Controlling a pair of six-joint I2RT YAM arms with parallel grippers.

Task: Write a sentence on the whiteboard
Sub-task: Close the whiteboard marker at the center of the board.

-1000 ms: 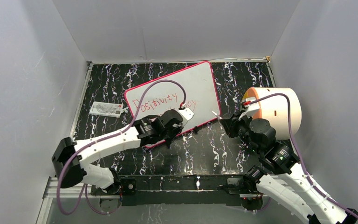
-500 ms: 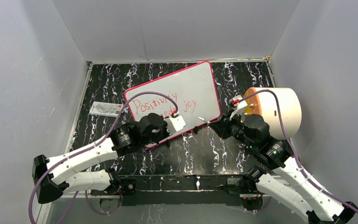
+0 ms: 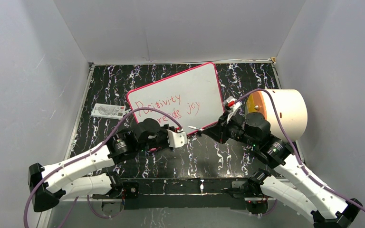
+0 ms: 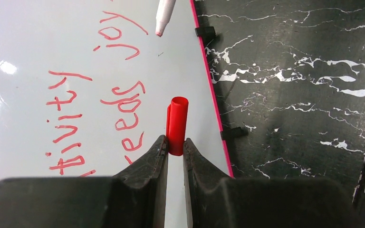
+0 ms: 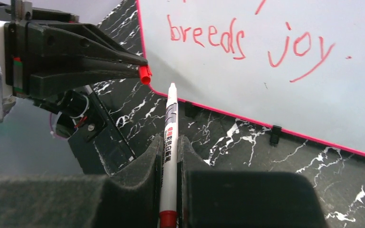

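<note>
The whiteboard [image 3: 199, 85] with a pink-red frame lies tilted on the black marbled table. The sentence [image 3: 168, 107] "Positivity breeds joy" is on it in red script; its end also shows in the left wrist view [image 4: 119, 85] and the right wrist view [image 5: 252, 40]. My left gripper [image 3: 178, 129] is shut on a red marker cap [image 4: 177, 124], held over the board's near edge. My right gripper [image 3: 212, 130] is shut on a white marker [image 5: 169, 137], its tip pointing toward the cap. The marker tip [image 4: 164, 14] and cap are a short gap apart.
A small white printed card [image 3: 108, 110] lies left of the board. A large white cylinder with an orange end [image 3: 280, 111] lies on its side at the right. White walls enclose the table on three sides.
My left gripper has risen with the cap. My right gripper has moved left with the marker toward the cap. More of the writing shows.
</note>
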